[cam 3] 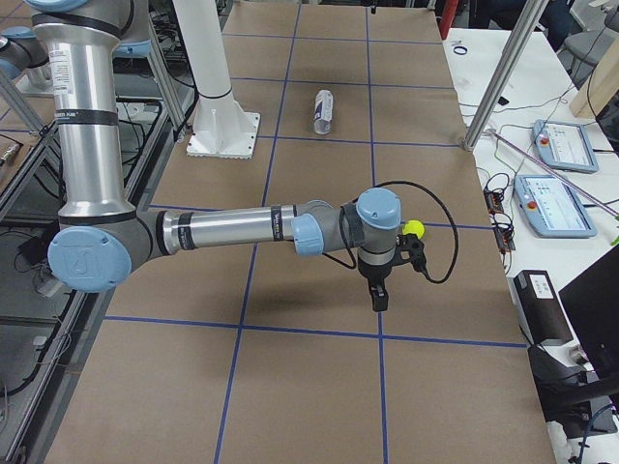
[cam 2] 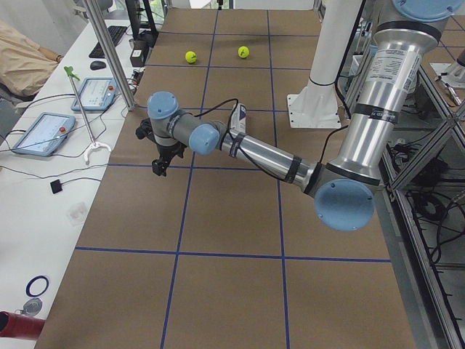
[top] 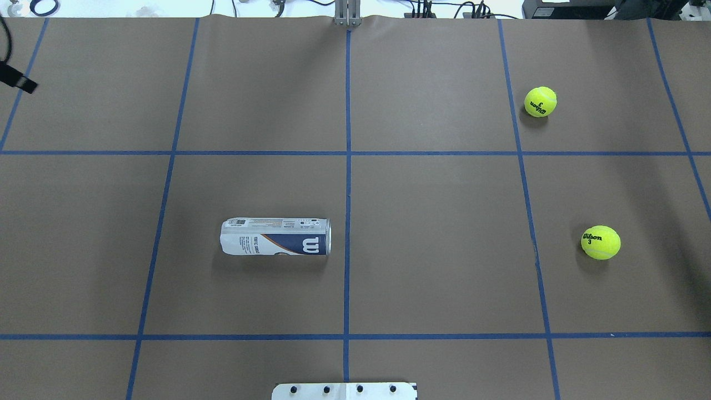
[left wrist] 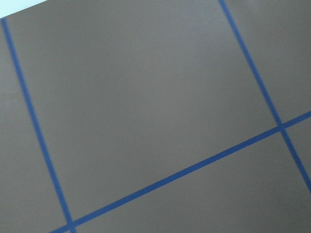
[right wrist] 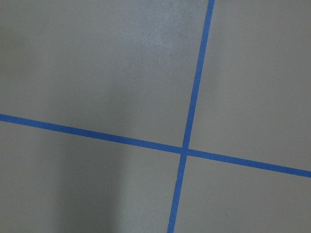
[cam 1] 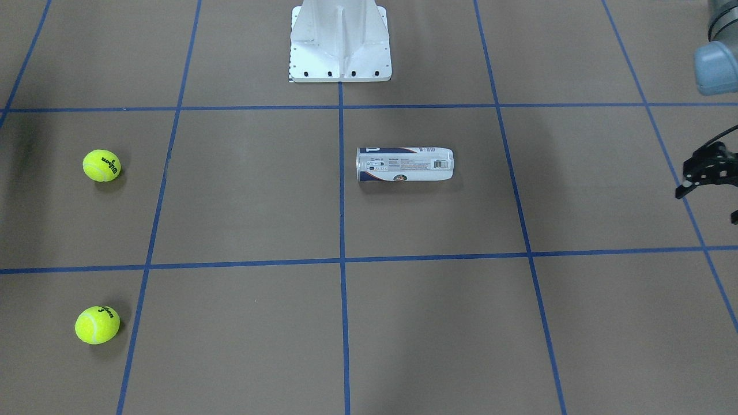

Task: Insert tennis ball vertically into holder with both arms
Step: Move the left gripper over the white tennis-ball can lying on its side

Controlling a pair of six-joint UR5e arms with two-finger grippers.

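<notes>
The holder (cam 1: 405,165) lies on its side near the table's middle, on my left half (top: 276,236); it is a clear can with a white and navy label. Two yellow tennis balls lie on my right half, one far (top: 540,101) and one nearer (top: 600,242). My left gripper (cam 1: 708,204) hangs at the table's left edge, far from the holder, fingers apart and empty. My right gripper (cam 3: 379,300) shows only in the exterior right view, above the table beside a ball (cam 3: 414,229); it is open. Both wrist views show only bare table.
The white pedestal base (cam 1: 340,52) stands at the robot's side of the table, in the middle. Blue tape lines divide the brown table (top: 433,250) into squares. A bench with tablets (cam 2: 43,134) and a metal post runs along the table's far side.
</notes>
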